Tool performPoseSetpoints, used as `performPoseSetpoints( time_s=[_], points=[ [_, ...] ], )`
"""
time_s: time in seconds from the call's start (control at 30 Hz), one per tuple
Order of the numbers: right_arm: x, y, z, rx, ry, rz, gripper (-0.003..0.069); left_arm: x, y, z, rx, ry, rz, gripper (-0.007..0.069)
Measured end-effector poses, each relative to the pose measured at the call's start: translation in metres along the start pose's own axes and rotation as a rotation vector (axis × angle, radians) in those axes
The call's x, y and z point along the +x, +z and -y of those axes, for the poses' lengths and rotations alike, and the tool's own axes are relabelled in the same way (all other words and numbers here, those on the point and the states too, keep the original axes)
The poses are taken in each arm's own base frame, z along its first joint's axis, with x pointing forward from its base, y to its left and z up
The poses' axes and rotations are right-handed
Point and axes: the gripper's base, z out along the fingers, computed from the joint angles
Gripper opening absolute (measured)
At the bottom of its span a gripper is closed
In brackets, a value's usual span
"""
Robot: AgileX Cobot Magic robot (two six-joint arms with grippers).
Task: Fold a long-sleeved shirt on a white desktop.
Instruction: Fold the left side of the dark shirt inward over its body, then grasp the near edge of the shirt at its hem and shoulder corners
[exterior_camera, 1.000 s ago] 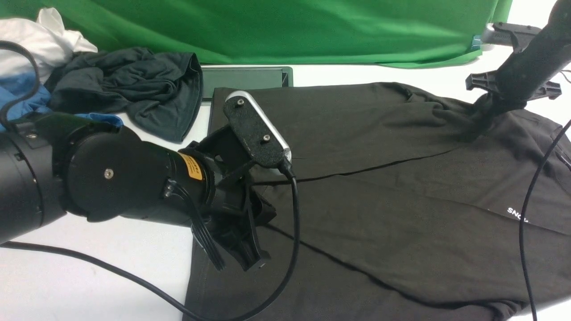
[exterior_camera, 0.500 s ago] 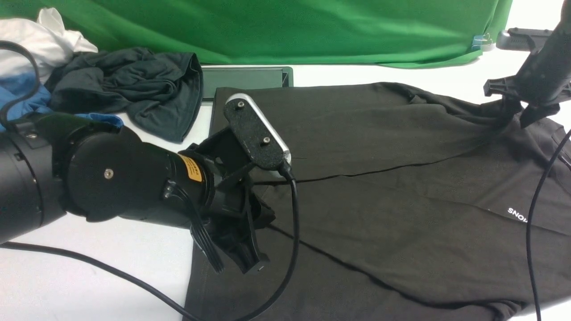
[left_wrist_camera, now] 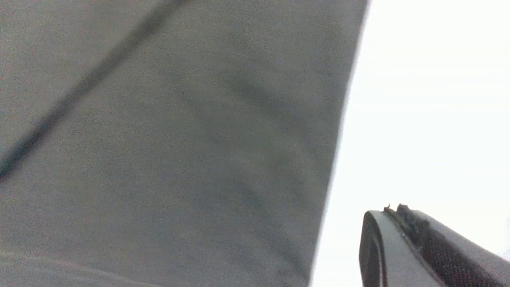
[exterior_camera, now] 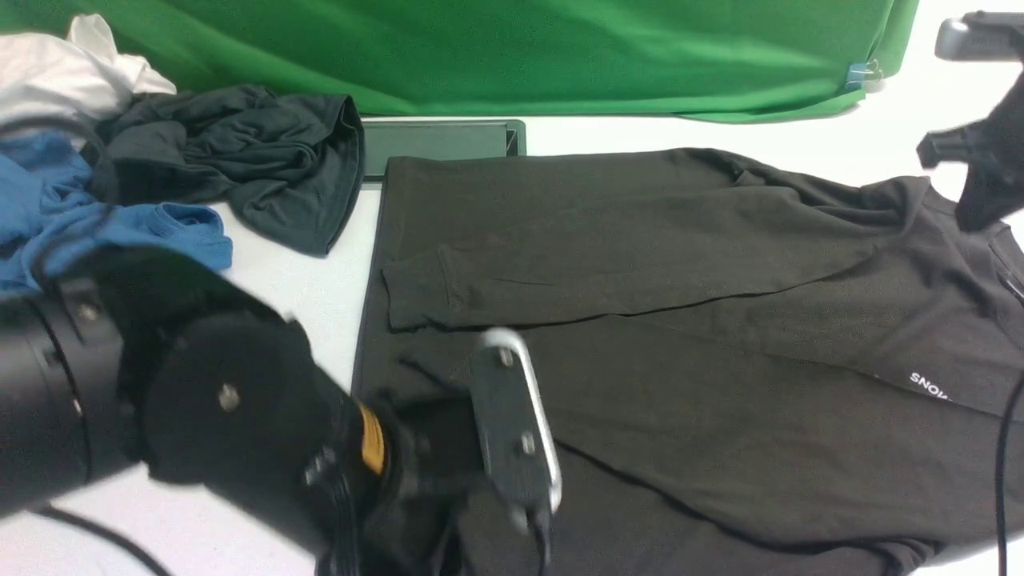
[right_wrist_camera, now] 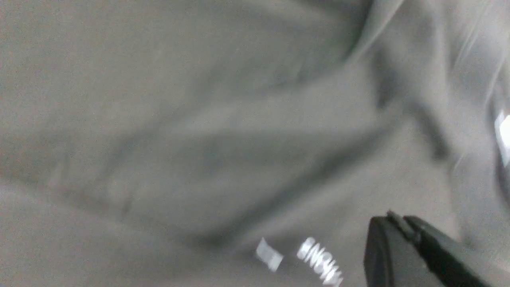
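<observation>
Long-sleeved shirt (exterior_camera: 680, 336) lies spread flat on the white desktop (exterior_camera: 312, 288), collar toward the robot's right, hem toward its left. Far sleeve (exterior_camera: 608, 264) is folded in across the body, cuff (exterior_camera: 416, 296) near the hem. Body not yet folded over (near sleeve: cannot tell). Left gripper (left_wrist_camera: 398, 223) pressed together, empty, beside the hem edge. Right gripper (right_wrist_camera: 398, 229) pressed together, empty, above the collar end. Judged roughly a third done.

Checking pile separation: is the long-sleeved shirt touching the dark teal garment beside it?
Apart. The front view shows a strip of white desktop between the long-sleeved shirt and the dark teal garment.
</observation>
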Motion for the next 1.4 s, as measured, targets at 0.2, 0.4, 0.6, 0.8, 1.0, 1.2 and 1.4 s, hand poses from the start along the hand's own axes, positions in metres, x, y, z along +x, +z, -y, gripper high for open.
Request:
performPoseSetpoints(
  time_s=[0.2, 0.4, 0.6, 0.8, 1.0, 1.2, 1.4],
  points=[
    [0.092, -0.023, -0.058, -0.065, -0.17, 0.075, 0.0039, 0.024, 0.027, 0.007, -0.027, 0.045, -0.055, 0.0095],
    [0.134, -0.045, -0.085, -0.121, -0.311, 0.155, 0.0041, 0.047, 0.047, 0.006, -0.126, 0.138, -0.084, 0.034],
    [0.145, -0.061, -0.09, -0.147, -0.346, 0.217, 0.0049, 0.066, 0.063, 0.011, -0.148, 0.194, -0.121, 0.0507],
    [0.145, -0.063, -0.09, -0.147, -0.347, 0.226, 0.0057, 0.068, 0.078, 0.008, -0.153, 0.222, -0.134, 0.0479],
    [0.147, -0.063, -0.089, -0.144, -0.348, 0.209, 0.0062, 0.06, 0.086, -0.003, -0.223, 0.205, -0.105, 0.0315],
    [0.146, -0.062, -0.083, -0.082, -0.304, 0.208, 0.0077, 0.054, 0.082, -0.009, -0.204, 0.15, -0.19, 0.0055],
    [0.145, -0.056, -0.055, 0.086, -0.16, 0.166, 0.0159, 0.043, 0.057, -0.01, -0.149, 0.035, -0.27, 0.003]
  ],
)
